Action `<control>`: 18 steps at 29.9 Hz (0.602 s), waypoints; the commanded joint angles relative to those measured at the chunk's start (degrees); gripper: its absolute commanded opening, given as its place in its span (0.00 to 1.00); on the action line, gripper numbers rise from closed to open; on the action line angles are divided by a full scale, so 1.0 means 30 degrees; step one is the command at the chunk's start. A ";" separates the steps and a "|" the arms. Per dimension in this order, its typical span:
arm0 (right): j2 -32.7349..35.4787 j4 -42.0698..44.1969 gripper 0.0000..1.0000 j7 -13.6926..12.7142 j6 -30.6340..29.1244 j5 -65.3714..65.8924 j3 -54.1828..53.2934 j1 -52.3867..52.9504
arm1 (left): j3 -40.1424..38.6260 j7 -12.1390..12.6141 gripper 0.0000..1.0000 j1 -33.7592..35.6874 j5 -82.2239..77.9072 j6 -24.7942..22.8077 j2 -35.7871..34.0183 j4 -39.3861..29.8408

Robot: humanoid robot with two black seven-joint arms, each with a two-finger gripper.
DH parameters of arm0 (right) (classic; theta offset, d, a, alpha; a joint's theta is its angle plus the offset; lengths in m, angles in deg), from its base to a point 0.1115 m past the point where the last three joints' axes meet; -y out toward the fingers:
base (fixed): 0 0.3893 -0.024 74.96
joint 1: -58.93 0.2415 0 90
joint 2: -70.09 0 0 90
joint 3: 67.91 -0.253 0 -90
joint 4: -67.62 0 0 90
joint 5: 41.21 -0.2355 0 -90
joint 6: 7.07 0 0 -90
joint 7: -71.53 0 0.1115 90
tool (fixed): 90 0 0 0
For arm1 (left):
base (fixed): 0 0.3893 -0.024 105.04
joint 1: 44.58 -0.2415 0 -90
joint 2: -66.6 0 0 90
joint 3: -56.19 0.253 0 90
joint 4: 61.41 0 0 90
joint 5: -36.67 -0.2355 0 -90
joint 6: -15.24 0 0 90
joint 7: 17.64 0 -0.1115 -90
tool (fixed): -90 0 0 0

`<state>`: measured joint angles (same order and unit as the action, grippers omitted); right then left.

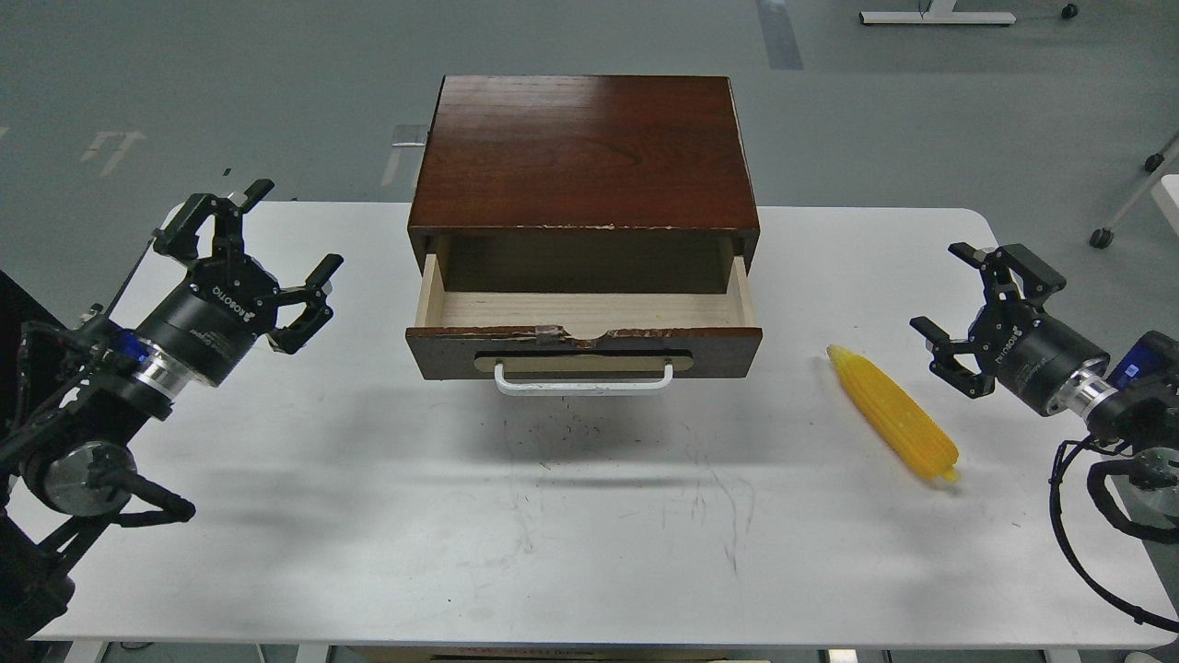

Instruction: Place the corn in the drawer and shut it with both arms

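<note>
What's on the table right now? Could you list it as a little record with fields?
corn: lying on the white table, right of the cabinet, not held
drawer: pulled open, nothing visible inside
drawer handle: white bar, untouched
left gripper: open, holding nothing
right gripper: open, beside the corn, apart from it

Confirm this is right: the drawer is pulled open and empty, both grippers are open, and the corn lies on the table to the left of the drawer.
One detail is wrong: the corn lies to the right of the drawer, near the right gripper, as the head view shows. The rest holds: the drawer is open and empty, and the left gripper and right gripper are both open.
</note>
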<state>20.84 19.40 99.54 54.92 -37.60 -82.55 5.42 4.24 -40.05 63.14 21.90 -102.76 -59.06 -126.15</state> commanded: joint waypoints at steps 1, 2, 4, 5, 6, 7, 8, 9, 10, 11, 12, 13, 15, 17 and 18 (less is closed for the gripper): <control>-0.0108 0.0018 1.00 -0.0003 0.0003 0.0025 0.0018 -0.0005 | -0.0143 0.0001 1.00 -0.0252 0.0001 0.0000 0.0051 0.0108; -0.0108 0.0018 1.00 -0.0003 0.0003 0.0025 0.0019 -0.0005 | -0.0172 0.0001 1.00 -0.0252 0.0001 0.0000 0.0051 0.0107; -0.0108 0.0018 1.00 -0.0003 0.0003 0.0025 0.0048 0.0024 | -0.0172 0.0030 1.00 -0.0253 0.0001 0.0000 0.0051 0.0107; -0.0108 0.0018 1.00 -0.0003 0.0003 0.0054 0.0048 0.0024 | -0.0172 0.0117 1.00 -0.0252 0.0001 0.0000 0.0051 0.0107; -0.0108 0.0018 1.00 -0.0003 0.0003 0.0083 0.0048 0.0054 | -0.0172 0.0089 1.00 -0.0310 0.0001 0.0000 0.0051 0.0107; -0.0108 -0.0011 1.00 -0.0003 0.0003 0.0112 0.0048 0.0054 | -0.0172 0.0118 1.00 -0.0253 0.0001 0.0000 0.0051 0.0107; -0.0050 -0.0069 1.00 -0.0003 0.0003 0.0113 0.0048 0.0054 | -0.0143 0.0118 1.00 -0.0310 0.0001 0.0000 0.0022 0.0107; -0.0020 -0.0099 1.00 -0.0003 0.0003 0.0113 0.0048 0.0054 | -0.0143 0.0118 1.00 -0.0253 0.0001 0.0000 -0.0007 0.0107; 0.0067 -0.0186 1.00 -0.0003 0.0003 0.0142 0.0048 0.0112 | -0.0085 0.0118 1.00 -0.0252 -0.0028 0.0000 -0.0037 0.0136; 0.0155 -0.0216 1.00 -0.0003 0.0003 0.0171 0.0077 0.0199 | -0.0056 0.0089 1.00 -0.0252 -0.0028 0.0000 -0.0066 0.0137; 0.0185 -0.0216 1.00 -0.0003 0.0003 0.0200 0.0077 0.0258 | -0.0055 0.0060 1.00 -0.0194 -0.0028 0.0000 -0.0066 0.0166; 0.0533 -0.0274 1.00 -0.0003 0.0003 0.0259 0.0077 0.0375 | 0.0003 0.0059 1.00 -0.0020 -0.0028 0.0000 -0.0066 0.0398; 0.0974 -0.0420 1.00 -0.0003 0.0003 0.0695 0.0106 0.0493 | 0.0091 0.0030 1.00 0.0099 -0.0028 0.0000 -0.0066 0.0605; 0.1763 -0.1149 1.00 -0.0003 0.0003 0.3029 0.0077 0.1076 | 0.0150 0.0030 1.00 0.0187 -0.0028 0.0000 -0.0066 0.0693; 0.2057 -0.1357 1.00 -0.0003 0.0003 0.3796 0.0077 0.1282 | 0.0150 0.0001 1.00 0.0187 -0.0028 0.0000 -0.0066 0.0693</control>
<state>24.20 17.63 99.53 54.93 -33.68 -82.29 7.29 4.54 -39.86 63.43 21.82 -102.76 -59.26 -124.36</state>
